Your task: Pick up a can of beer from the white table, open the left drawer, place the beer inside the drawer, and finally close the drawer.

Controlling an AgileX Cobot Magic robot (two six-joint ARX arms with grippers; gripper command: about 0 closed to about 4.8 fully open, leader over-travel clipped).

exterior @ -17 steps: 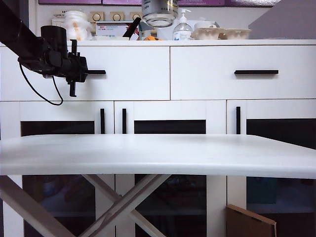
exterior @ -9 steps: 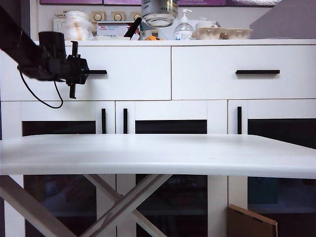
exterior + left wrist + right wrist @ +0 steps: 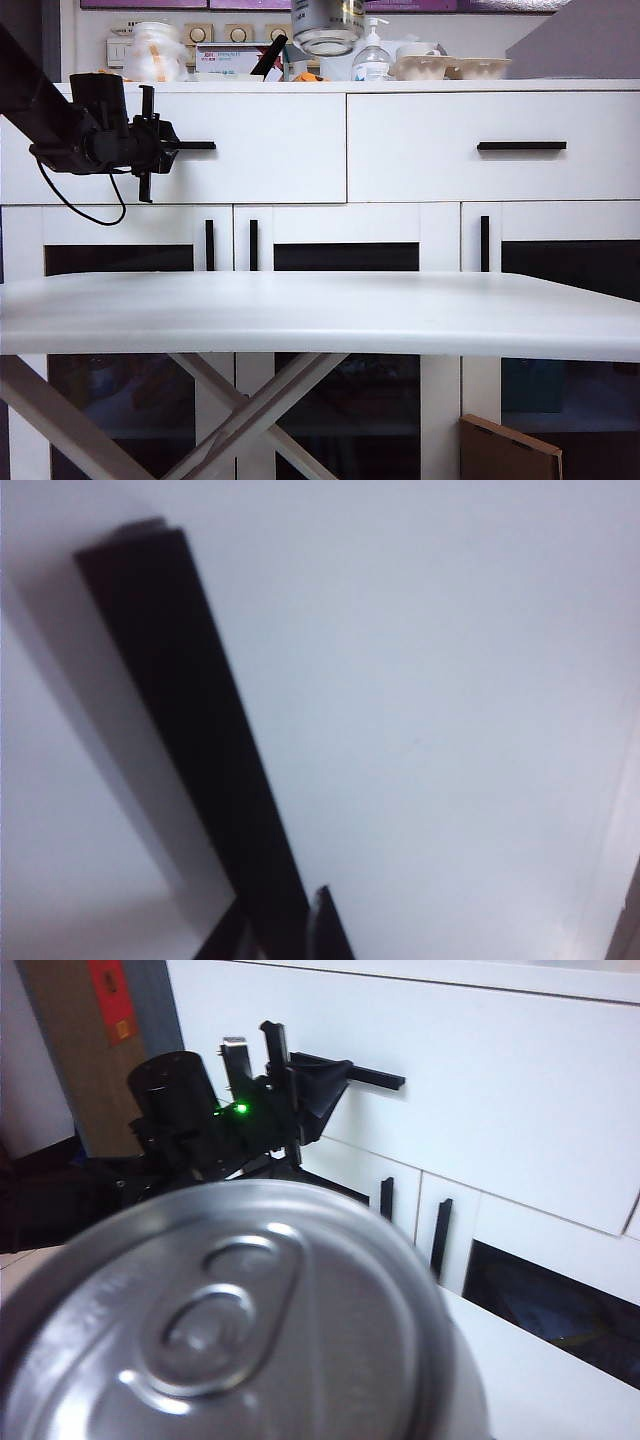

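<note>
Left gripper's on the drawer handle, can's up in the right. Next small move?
Probably pull straight back: the left gripper looks shut on the black handle of the left drawer, whose front sits flush, closed. The right gripper holds the can of beer raised, waiting.

can of beer (image 3: 230, 1330): silver top with pull tab, fills foreground
left gripper (image 3: 330, 1078): at left drawer (image 3: 520, 1090) handle (image 3: 375, 1078)

The left gripper (image 3: 172, 146) is reaching out level from its black arm, with its fingers (image 3: 325, 925) closed tight. The right gripper (image 3: 325, 20) is holding up high, its jaws standing wide apart.
</note>
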